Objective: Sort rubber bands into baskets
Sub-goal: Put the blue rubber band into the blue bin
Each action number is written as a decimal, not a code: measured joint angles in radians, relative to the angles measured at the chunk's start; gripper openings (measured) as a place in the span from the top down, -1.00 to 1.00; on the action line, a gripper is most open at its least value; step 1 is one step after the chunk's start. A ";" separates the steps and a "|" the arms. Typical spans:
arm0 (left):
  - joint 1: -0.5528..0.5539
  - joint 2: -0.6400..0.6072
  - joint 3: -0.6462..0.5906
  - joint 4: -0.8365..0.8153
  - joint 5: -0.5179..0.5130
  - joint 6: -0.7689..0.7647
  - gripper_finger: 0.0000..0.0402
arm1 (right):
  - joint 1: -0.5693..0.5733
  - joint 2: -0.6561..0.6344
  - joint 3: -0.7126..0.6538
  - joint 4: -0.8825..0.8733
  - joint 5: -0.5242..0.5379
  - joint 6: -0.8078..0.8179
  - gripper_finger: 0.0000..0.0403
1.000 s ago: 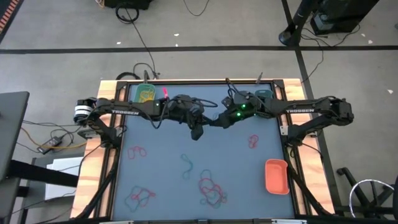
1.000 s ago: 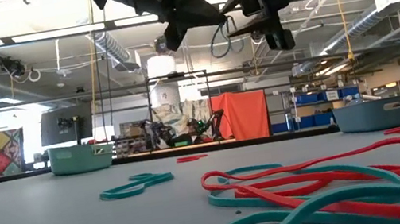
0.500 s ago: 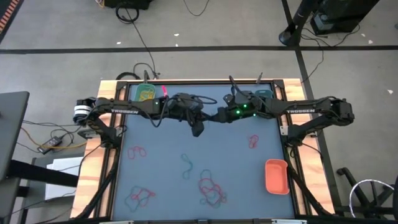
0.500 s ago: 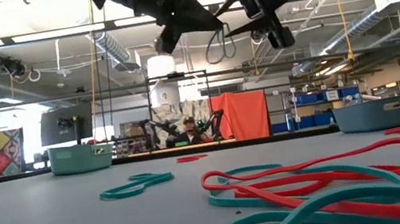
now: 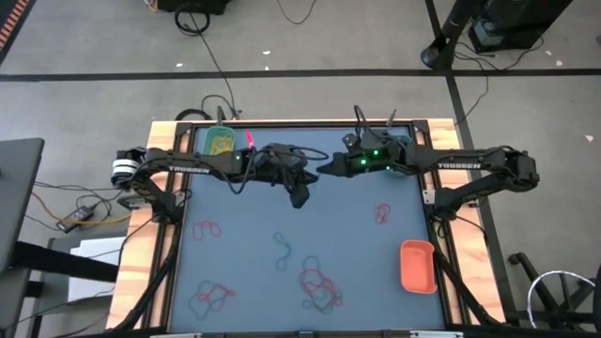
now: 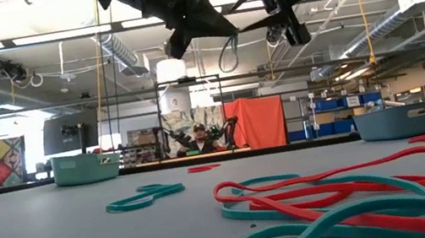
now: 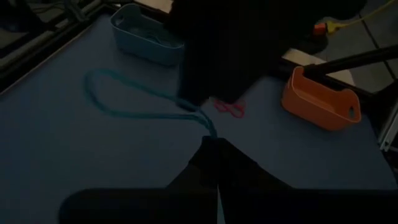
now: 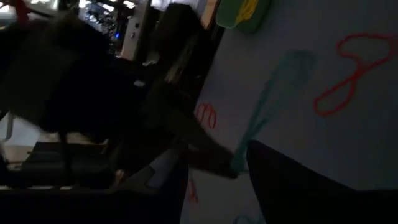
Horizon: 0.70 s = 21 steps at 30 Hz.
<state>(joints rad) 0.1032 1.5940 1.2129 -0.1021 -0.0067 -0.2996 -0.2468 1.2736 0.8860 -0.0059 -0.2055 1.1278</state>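
Both dark two-finger grippers are raised above the far middle of the grey table (image 5: 244, 253). The left gripper (image 7: 211, 144) is clamped shut on one end of a thin teal rubber band (image 7: 134, 102), which hangs in a loop. The right gripper (image 8: 239, 163) has the same band between its fingers, not yet gripped, jaws partly apart. Other red and teal rubber bands (image 5: 317, 286) lie loose on the near half of the table. The green plastic basket (image 5: 219, 141) and teal plastic basket (image 6: 396, 121) stand at the far edge; the orange-red plastic basket (image 5: 417, 265) stands near the right edge.

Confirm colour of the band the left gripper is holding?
Teal. The left gripper is shut on a rubber band; clearest in the left wrist view.
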 joint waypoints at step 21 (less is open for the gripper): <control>0.001 0.001 -0.001 0.139 0.022 0.004 1.00 | -0.004 0.002 0.000 0.013 0.002 -0.019 0.70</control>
<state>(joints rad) 0.1043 1.5951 1.2118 0.0370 0.0149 -0.2955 -0.2512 1.2758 0.8864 0.0070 -0.2035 1.1083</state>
